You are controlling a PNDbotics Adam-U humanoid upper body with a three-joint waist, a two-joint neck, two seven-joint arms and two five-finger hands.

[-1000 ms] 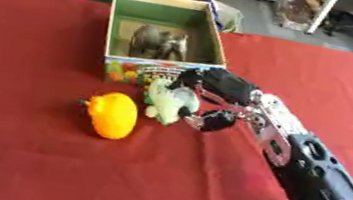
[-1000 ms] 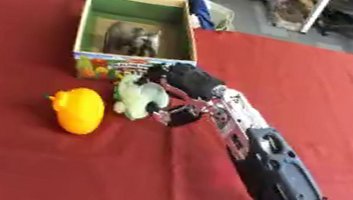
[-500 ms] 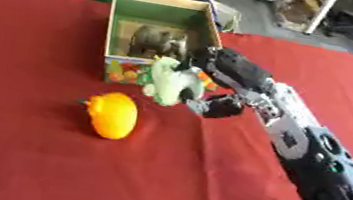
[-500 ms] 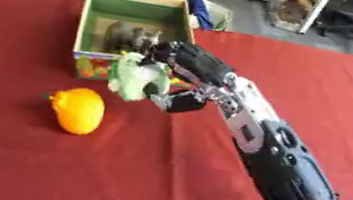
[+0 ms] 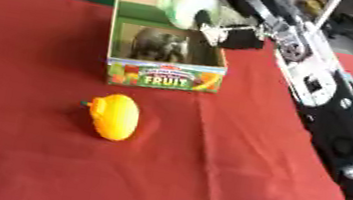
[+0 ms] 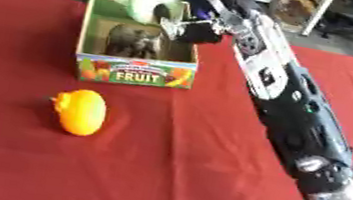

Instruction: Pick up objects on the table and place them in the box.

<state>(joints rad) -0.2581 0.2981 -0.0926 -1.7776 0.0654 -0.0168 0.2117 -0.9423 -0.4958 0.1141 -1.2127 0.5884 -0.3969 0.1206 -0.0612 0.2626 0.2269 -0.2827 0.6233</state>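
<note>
Right hand (image 5: 228, 21), fingers curled round the pale green toy (image 5: 184, 3), hangs over the box (image 5: 164, 76) at upper centre; next, lower and release.

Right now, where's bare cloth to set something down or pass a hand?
Free: the red cloth left of and below the orange fruit. Crowded: the fruit box, with the right hand holding the pale green toy above it.

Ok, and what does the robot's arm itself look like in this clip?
Only the right arm shows. Its lower part is glossy black with rounded housings and round grey caps; nearer the wrist it turns silver-white with small dark marks. The right hand is black with pale metal links. The left arm is out of view.
</note>
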